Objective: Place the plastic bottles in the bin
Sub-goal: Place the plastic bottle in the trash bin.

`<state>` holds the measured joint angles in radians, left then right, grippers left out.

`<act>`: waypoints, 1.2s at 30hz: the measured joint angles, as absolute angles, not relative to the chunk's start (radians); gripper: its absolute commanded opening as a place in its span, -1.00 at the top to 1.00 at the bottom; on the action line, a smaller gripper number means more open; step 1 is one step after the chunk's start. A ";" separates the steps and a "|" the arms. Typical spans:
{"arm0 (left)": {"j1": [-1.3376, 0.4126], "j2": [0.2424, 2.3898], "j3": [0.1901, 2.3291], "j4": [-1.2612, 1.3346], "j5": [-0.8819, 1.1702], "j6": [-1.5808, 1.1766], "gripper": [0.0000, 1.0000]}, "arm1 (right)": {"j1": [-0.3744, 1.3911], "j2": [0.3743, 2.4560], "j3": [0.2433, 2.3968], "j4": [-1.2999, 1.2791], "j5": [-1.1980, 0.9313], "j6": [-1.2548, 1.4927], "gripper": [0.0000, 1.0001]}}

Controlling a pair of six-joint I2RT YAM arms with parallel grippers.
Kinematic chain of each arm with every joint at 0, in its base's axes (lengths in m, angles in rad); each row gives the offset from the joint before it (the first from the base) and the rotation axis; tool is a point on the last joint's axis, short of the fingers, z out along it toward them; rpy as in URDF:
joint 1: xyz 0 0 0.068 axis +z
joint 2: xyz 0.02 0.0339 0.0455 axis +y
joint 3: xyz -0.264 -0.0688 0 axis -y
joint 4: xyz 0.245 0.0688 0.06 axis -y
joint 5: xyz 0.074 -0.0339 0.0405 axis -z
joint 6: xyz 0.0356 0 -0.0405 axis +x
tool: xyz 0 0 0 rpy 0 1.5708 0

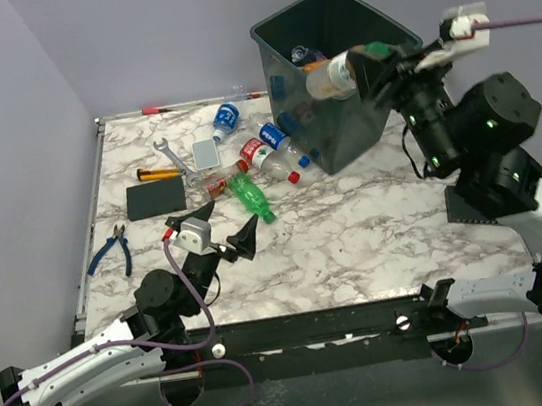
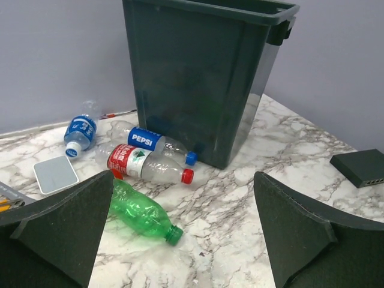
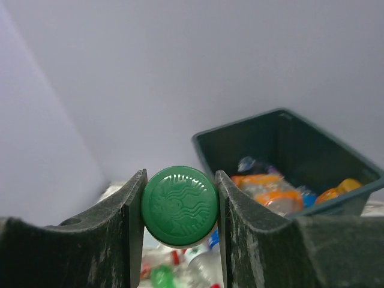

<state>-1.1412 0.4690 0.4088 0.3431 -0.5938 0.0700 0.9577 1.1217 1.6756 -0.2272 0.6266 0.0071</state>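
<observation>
Well above the near part of the table [image 1: 374,219], the left end effector [image 1: 226,226] hangs released, jaws wide apart. Just beyond it lie a green bottle [image 1: 251,197], a red-labelled bottle [image 1: 266,155] and a Pepsi bottle [image 1: 282,139], the last just beside the foot of the bin [image 1: 271,23]. A blue-labelled bottle [image 1: 226,120] lies farther left. The right end effector [image 1: 365,67] is clenched on the green cap of a clear bottle [image 1: 327,77], raised near the bin's open top. More bottles [image 3: 270,192] lie inside the bin.
</observation>
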 measured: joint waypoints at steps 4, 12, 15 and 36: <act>-1.141 0.491 0.408 0.343 -0.616 0.073 -0.98 | 0.860 1.303 1.840 -0.168 0.670 -0.080 0.99; -1.148 0.521 0.408 0.340 -0.693 0.077 -0.98 | 0.681 1.686 2.129 -0.176 0.641 -0.113 0.99; -1.148 0.521 0.408 0.340 -0.717 0.078 -0.98 | 0.619 1.763 2.194 -0.178 0.593 -0.103 0.99; -1.154 0.583 0.408 0.332 -0.719 0.080 -0.98 | 0.533 2.007 2.176 -0.054 0.268 -0.057 0.99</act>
<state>-1.1542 0.5835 0.4084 0.3321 -0.7193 0.0803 0.5327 2.0068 2.1757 -0.0544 0.2676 -0.0570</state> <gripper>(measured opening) 0.990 0.439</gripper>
